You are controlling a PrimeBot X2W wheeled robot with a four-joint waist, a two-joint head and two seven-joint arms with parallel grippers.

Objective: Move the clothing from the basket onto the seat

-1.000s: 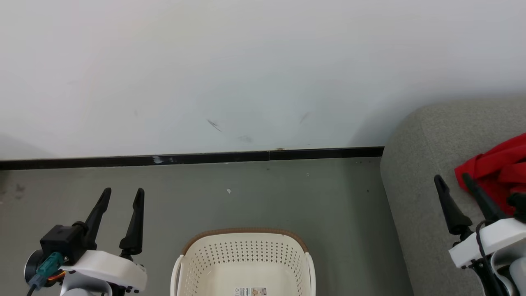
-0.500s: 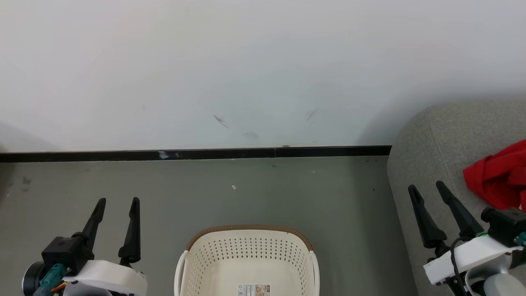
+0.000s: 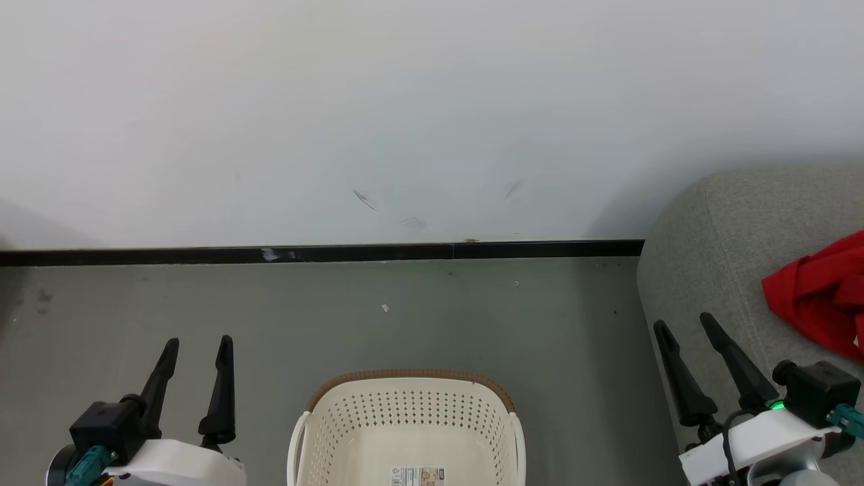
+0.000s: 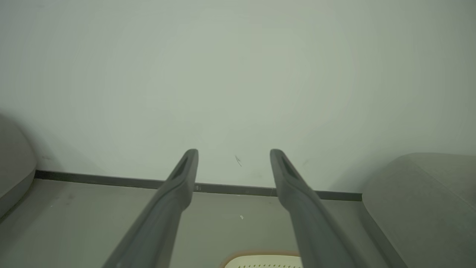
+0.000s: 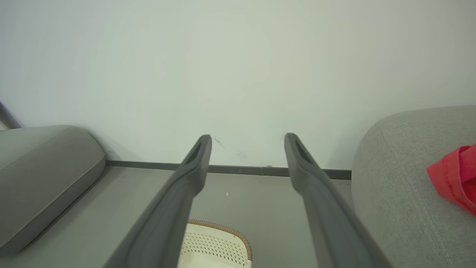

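— So, which step is this?
— Near the end, I think. The clothing (image 3: 817,304) lies in a red heap on the seat (image 3: 729,223). The basket (image 3: 405,373) on the floor looks empty. I can see just its far half, so maybe something hides lower down.
— What are the grippers doing?
— The right gripper (image 3: 684,322) is wide open and holds nothing. The left gripper (image 3: 198,341) is wide open too, with nothing in it.
— Where is the clothing from the right gripper?
— Off to its right, a bit farther along the seat. It is near but not touching. The basket sits between the two grippers.
— What comes next?
— Look into the basket. If it is empty, the arms can rest. If not, reach down and grab more.
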